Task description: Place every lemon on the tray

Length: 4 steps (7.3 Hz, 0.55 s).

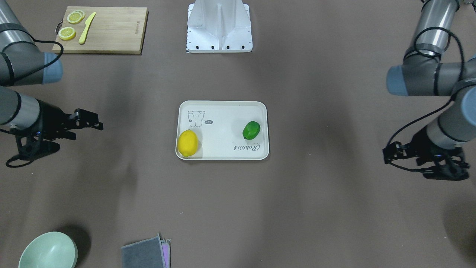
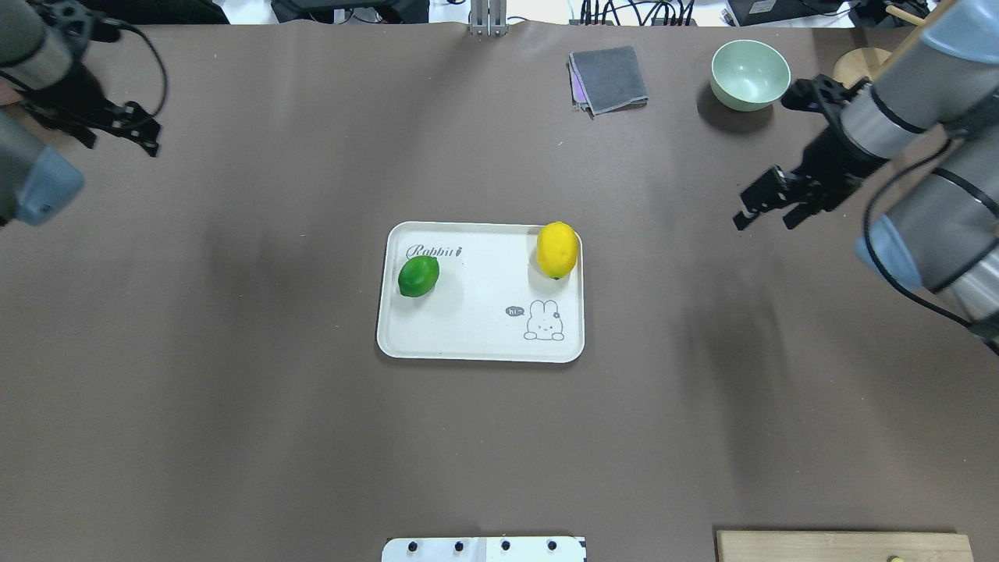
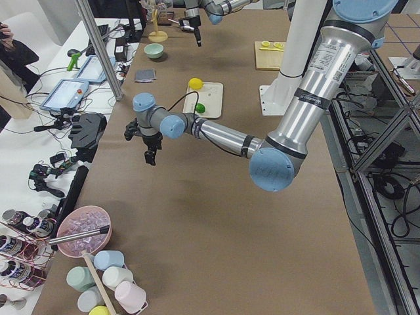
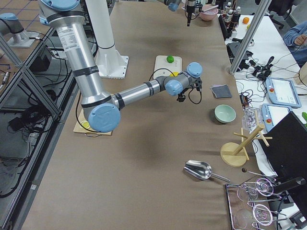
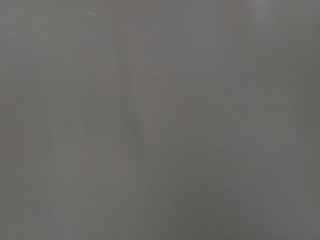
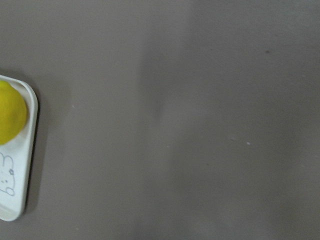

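From the operators' side, the nearest thing is one round bowl (image 1: 48, 251), pale green, smooth and matte. Near it lies one folded grey cloth (image 1: 143, 254) with a soft, fuzzy surface; a pink-violet layer shows at its edge. Both rest on the brown, matte tabletop (image 1: 316, 204).

Further in, at the middle, lies the one tray (image 1: 223, 128). It is flat, off-white and rectangular, with rounded corners and a low raised rim, and it carries a small animal drawing and the word "Rabbit". Both lemons are on it, well apart. The yellow lemon (image 1: 187, 143) is oval and dull-skinned, and sits in a corner touching the rim. The green lemon (image 1: 251, 130) is a little smaller and glossy, and sits near the opposite short side.

At both sides of the tray, well away from it, hang the two black grippers. The right gripper (image 2: 763, 222) has its jaws spread and holds nothing. The left gripper (image 2: 122, 146) also seems to have its jaws spread and empty.

Farthest are the white metal robot base (image 1: 219, 28) and one wooden cutting board (image 1: 111, 33). On the board lie thin round lemon slices (image 1: 67, 33), in two places; the farther place seems to hold two overlapping slices. Beside them lies one yellow knife (image 1: 87, 28).
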### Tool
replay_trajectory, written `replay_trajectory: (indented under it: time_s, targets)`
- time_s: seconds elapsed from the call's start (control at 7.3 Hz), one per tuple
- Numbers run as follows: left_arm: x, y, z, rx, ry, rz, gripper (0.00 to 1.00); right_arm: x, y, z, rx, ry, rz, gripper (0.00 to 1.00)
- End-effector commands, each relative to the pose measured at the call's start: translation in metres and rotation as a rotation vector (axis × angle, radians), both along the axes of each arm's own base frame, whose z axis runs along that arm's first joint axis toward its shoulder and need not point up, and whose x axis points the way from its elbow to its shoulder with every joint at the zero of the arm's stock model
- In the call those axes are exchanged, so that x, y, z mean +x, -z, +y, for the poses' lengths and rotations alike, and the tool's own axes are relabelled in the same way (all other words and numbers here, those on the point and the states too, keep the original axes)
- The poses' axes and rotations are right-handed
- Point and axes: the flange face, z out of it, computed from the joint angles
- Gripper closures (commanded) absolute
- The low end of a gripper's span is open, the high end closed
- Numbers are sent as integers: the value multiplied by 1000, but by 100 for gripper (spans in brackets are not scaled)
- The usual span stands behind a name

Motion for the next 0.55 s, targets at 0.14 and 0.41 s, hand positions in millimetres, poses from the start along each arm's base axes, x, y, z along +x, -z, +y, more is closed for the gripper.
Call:
replay_trajectory:
  time_s: [0.14, 0.41]
  targets:
    - [-133, -85, 98, -46, 1, -61, 2, 109, -79, 36, 143, -76, 161, 1]
    - [-192, -134, 140, -123, 77, -71, 1, 163, -104, 26, 59, -171, 324, 0]
